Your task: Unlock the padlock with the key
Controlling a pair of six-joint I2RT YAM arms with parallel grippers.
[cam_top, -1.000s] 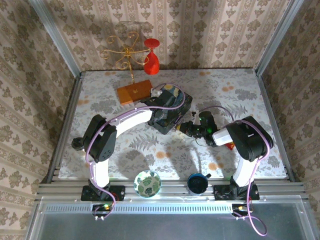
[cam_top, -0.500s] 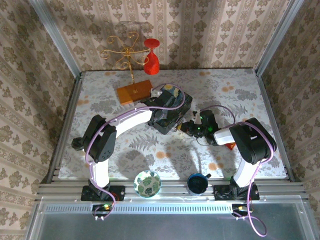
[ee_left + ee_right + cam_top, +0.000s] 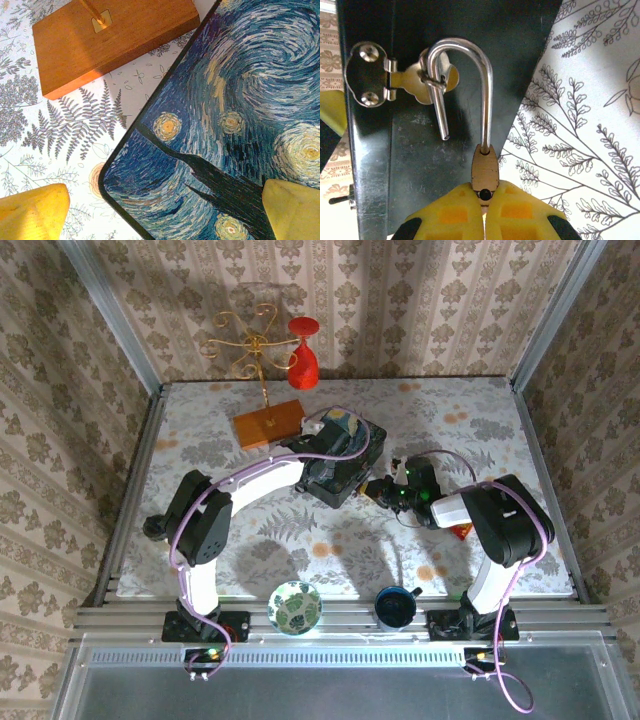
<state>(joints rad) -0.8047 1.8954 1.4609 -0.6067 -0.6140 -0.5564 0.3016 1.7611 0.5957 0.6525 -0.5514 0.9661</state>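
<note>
Where the right tool (image 3: pixel 484 200) grips: its two yellow pads (image 3: pixel 445 217) are pressed together on the bottom end of the padlock (image 3: pixel 485 167). A small dark spot sits right at their seam, and I cannot tell what it is.
Padlock body: pale and brassy, seen edge-on, standing upright just above the pads in front of the dark side wall of the box.
Shackle (image 3: pixel 489 90): silvery and sprung free. The long leg runs down into the body, and the short leg ends bare beside it.
Hasp (image 3: pixel 412 85): a silvery hinged plate screwed to the box wall. The bend of the shackle is hooked through the loop at its end.
Right arm from above: it reaches left across the bench, its wrist just beside the right-hand side of the box.
Left tool (image 3: pixel 160 212): wide apart and holding nothing. One yellow pad is over the bench beside the box's rounded corner, the other over the lid. Whether either touches, I cannot tell.
Box (image 3: pixel 240 100): the lid is painted with a swirling blue night sky and yellow stars. It sits mid-bench under the left wrist.
Wooden block (image 3: pixel 115 40): near the box's far corner, apart from it, with a brass stem rising from its top.
Wire stand (image 3: pixel 250 340): gilt, standing on that block, with a red glass (image 3: pixel 303 350) hung foot-up.
Bench (image 3: pixel 200 460): covered in pale cloth printed with ferns and flowers.
Near rail: a patterned bowl (image 3: pixel 295 606) and a dark mug (image 3: pixel 397 607) sit between the arm bases, well apart from the box.
</note>
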